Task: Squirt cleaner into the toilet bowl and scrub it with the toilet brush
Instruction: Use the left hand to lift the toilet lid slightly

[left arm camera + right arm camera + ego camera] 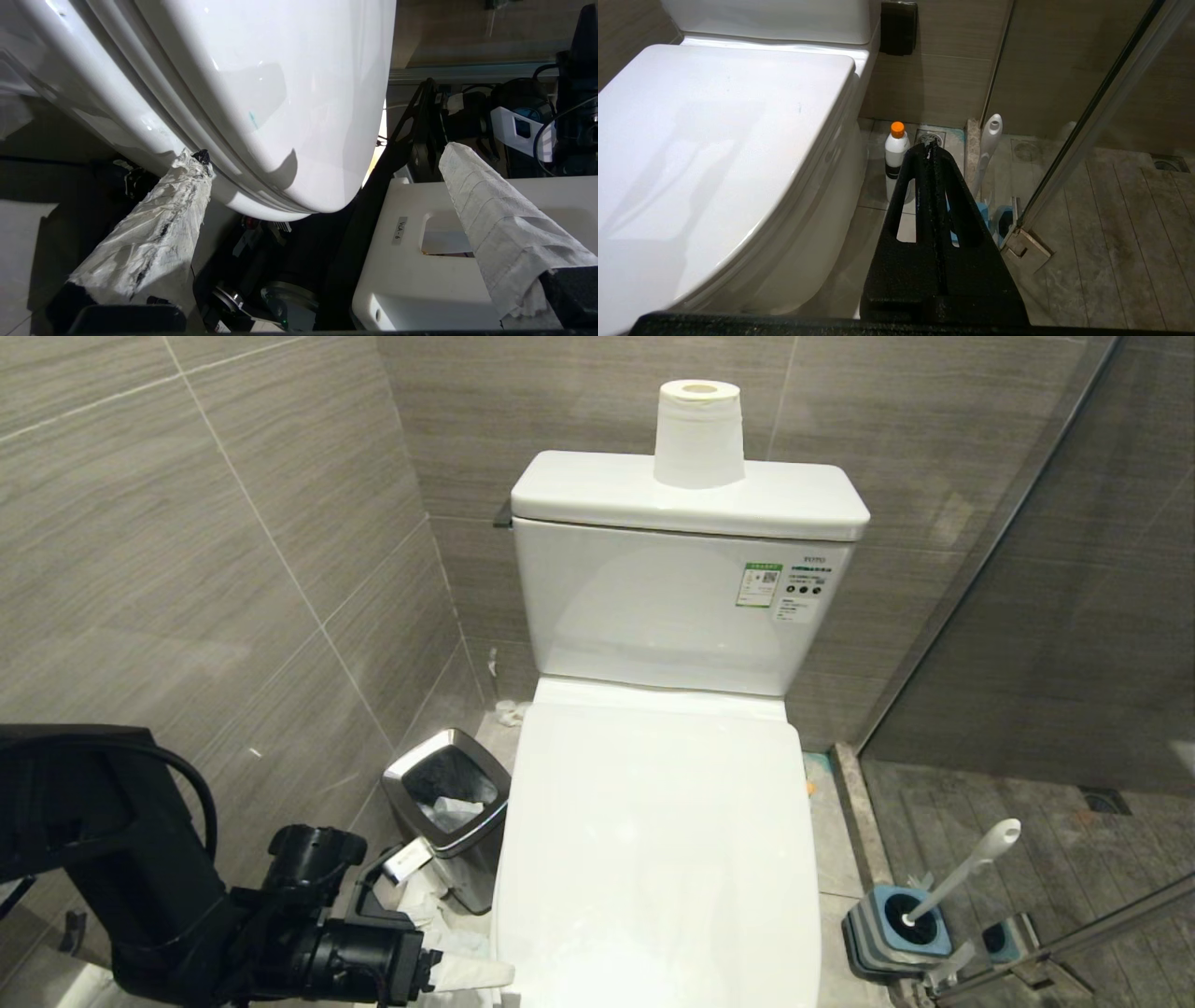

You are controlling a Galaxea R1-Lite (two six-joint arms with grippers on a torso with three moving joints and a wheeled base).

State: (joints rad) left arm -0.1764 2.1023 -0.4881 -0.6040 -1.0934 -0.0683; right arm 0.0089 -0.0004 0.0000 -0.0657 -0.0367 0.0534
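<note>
Reaching in low with our left gripper, we have its paper-wrapped fingers spread wide and holding nothing. The front edge of the lid sits right between them, with one finger's tip close under the rim; we cannot tell if it touches. The lid is down, so the bowl is covered. We think this is the very first step: getting the lid up.

Our right gripper is squeezed shut, empty, and hangs off to the side. Just past its fingers stands the cleaner on the floor beside the toilet, and near that the brush leans in its blue holder.

Next, we think, the left fingers must catch under the lid's edge and lift it up and back. No squirting or scrubbing can happen until then.
</note>
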